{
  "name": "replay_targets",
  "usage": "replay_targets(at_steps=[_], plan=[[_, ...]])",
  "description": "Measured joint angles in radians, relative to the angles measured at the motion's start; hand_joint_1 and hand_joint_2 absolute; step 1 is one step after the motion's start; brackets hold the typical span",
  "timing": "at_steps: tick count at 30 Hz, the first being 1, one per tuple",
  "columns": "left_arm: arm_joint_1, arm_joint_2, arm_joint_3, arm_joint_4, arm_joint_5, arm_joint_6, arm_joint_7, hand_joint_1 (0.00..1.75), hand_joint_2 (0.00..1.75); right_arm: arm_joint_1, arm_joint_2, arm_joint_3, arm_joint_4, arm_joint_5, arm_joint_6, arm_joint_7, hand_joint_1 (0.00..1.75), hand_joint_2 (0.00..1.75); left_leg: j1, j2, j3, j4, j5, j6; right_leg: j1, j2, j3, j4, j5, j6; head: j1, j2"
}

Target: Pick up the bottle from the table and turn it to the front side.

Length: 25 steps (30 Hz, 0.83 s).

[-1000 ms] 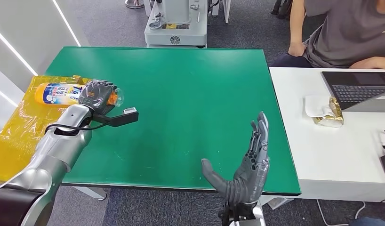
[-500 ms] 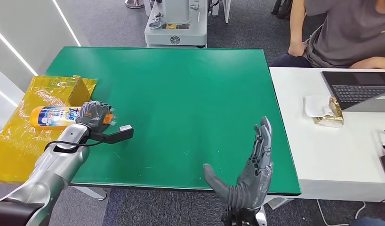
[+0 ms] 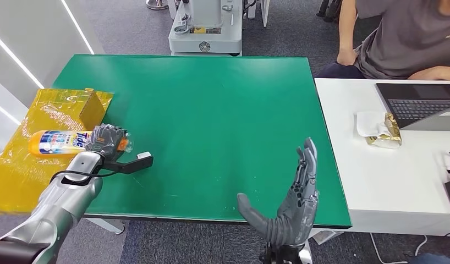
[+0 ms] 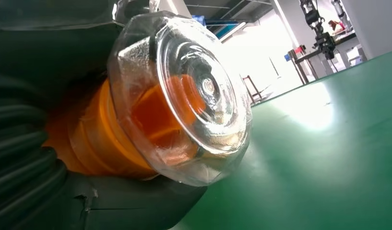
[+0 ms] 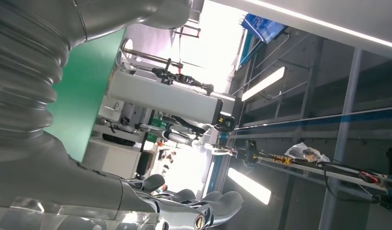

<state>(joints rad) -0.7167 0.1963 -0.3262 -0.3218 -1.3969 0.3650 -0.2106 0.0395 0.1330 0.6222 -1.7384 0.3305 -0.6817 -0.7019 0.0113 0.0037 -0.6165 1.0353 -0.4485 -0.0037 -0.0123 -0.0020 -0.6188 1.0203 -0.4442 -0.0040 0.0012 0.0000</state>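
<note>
An orange Tide bottle (image 3: pixel 55 142) with a clear cap lies on its side at the green table's (image 3: pixel 212 110) left edge, its body over yellow foil (image 3: pixel 25 165). My left hand (image 3: pixel 106 139) grips it around the neck. In the left wrist view the clear cap (image 4: pixel 184 91) and orange neck (image 4: pixel 93 139) sit close up, low over the green surface, with dark fingers (image 4: pixel 21 158) wrapped beside them. My right hand (image 3: pixel 291 206) hovers open at the table's near edge, fingers straight and pointing away; the right wrist view shows its fingertips (image 5: pixel 203 206).
A small gold box (image 3: pixel 92 107) stands on the foil behind the bottle. A white table (image 3: pixel 388 176) on the right carries a laptop (image 3: pixel 421 104) and a gold-wrapped packet (image 3: pixel 385 131). A person (image 3: pixel 410 38) sits behind it. A grey machine base (image 3: pixel 206 27) stands beyond the green table.
My left hand has drawn the bottle toward me and to the left, from beside the gold box down onto the foil. The right hand shifted only slightly.
</note>
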Motion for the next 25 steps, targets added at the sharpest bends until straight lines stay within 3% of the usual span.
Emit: replay_targets(at_steps=[22, 23, 24, 25], plan=[[0.052, -0.048, 0.0, 0.031, -0.041, -0.018, 0.031, 1.75, 1.75, 0.026, -0.004, -0.009, 0.0, 0.032, 0.0, 0.0, 0.0, 1.75, 0.0, 0.0, 0.0, 0.0, 0.0, 0.0, 0.0, 0.0, 0.0, 0.0, 0.0, 0.0, 0.0, 0.0], [0.052, -0.05, 0.0, 0.031, -0.041, -0.019, 0.031, 1.67, 1.75, 0.026, -0.004, -0.01, 0.0, 0.035, 0.0, 0.0, 0.0, 1.75, 0.0, 0.0, 0.0, 0.0, 0.0, 0.0, 0.0, 0.0, 0.0, 0.0, 0.0, 0.0, 0.0, 0.0], [0.052, -0.052, 0.0, 0.031, -0.042, -0.019, 0.031, 1.24, 1.75, 0.027, -0.004, -0.01, -0.001, 0.038, 0.0, 0.0, 0.0, 1.75, 0.0, 0.0, 0.0, 0.0, 0.0, 0.0, 0.0, 0.0, 0.0, 0.0, 0.0, 0.0, 0.0, 0.0], [0.052, -0.052, 0.0, 0.031, -0.043, -0.02, 0.031, 1.08, 1.75, 0.028, -0.004, -0.011, -0.001, 0.04, 0.0, 0.0, 0.0, 1.75, 0.0, 0.0, 0.0, 0.0, 0.0, 0.0, 0.0, 0.0, 0.0, 0.0, 0.0, 0.0, 0.0, 0.0]])
